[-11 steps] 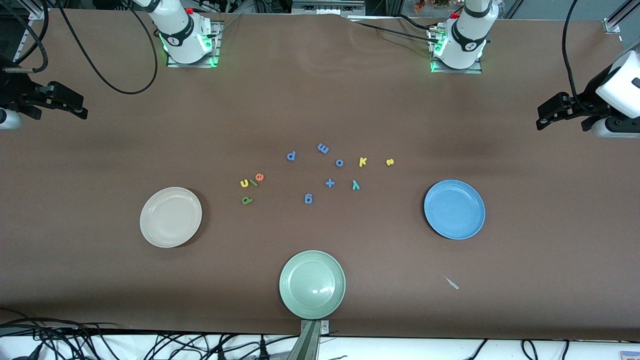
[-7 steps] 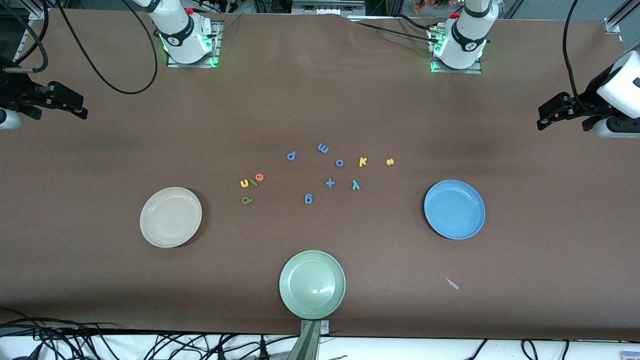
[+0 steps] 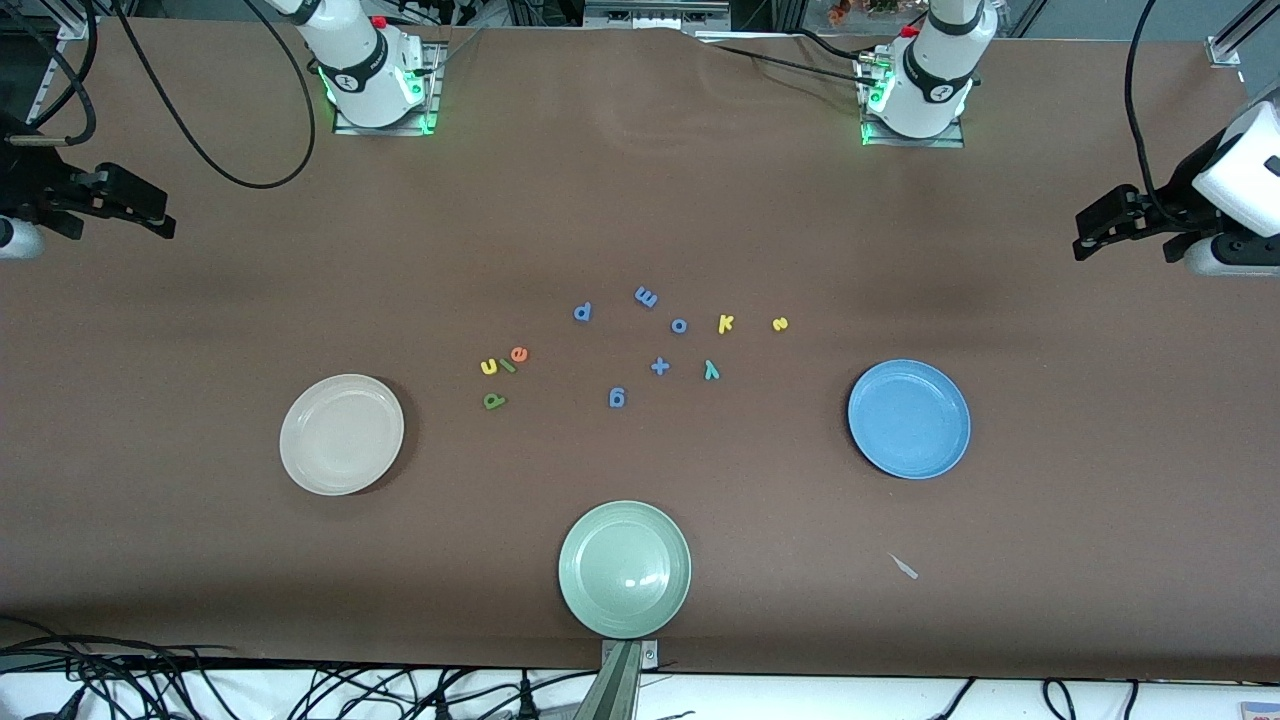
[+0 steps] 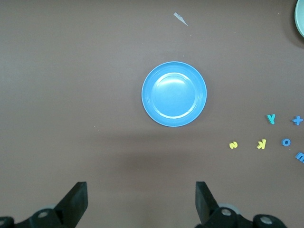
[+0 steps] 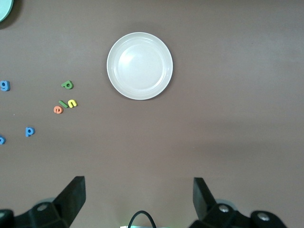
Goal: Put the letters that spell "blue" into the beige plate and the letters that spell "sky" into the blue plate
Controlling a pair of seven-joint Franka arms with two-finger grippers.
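Counting three round plates on the brown table: the beige plate toward my right arm's end, the blue plate toward my left arm's end, a pale green plate nearest the front camera. Twelve small flat pieces lie between them — green b, l, yellow u and orange e clustered near the beige plate; yellow s, k and teal y nearer the blue. My left gripper and right gripper wait at the table's ends, fingers spread, empty.

The brown table carries three plates, scattered foam letters and a pale scrap.
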